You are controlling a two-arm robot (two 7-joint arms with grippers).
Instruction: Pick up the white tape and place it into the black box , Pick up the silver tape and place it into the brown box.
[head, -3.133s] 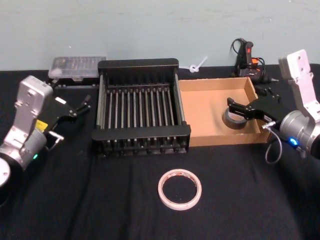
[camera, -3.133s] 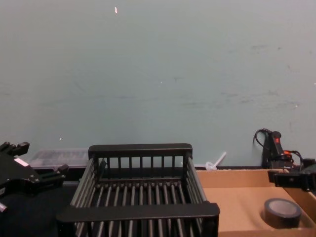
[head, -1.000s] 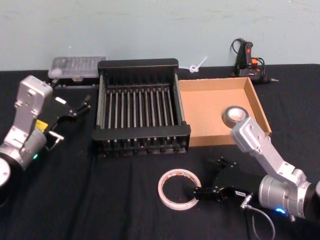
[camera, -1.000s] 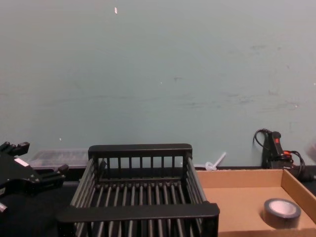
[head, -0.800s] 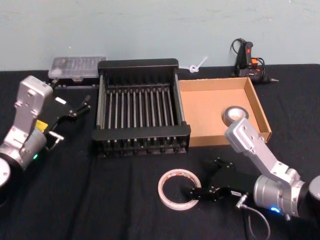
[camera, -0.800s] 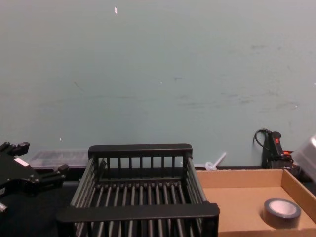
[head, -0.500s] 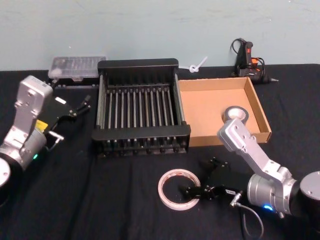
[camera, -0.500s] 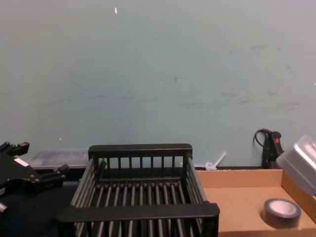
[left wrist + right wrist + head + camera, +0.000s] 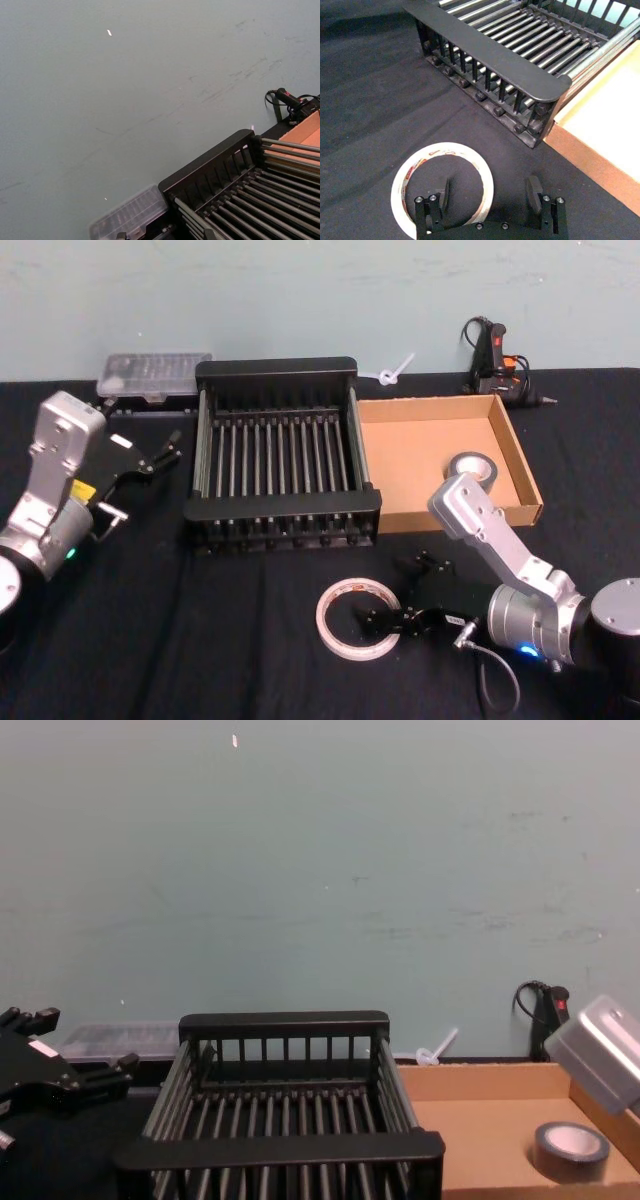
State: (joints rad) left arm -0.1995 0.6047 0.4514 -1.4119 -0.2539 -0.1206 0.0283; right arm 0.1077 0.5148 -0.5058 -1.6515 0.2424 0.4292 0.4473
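While the silver tape (image 9: 471, 472) already sits in the brown box (image 9: 415, 445), the white tape (image 9: 357, 617) lies near, right gripper (image 9: 398, 604) spread open seemingly astride its right wall; black box (image 9: 281, 502) empty; left gripper (image 9: 160, 455) open, parked far left.

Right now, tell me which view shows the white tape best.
The right wrist view: the white tape lies close below the open right gripper, one finger over its hollow, the other outside its wall. The head view shows it whole but smaller, in front of the black box.
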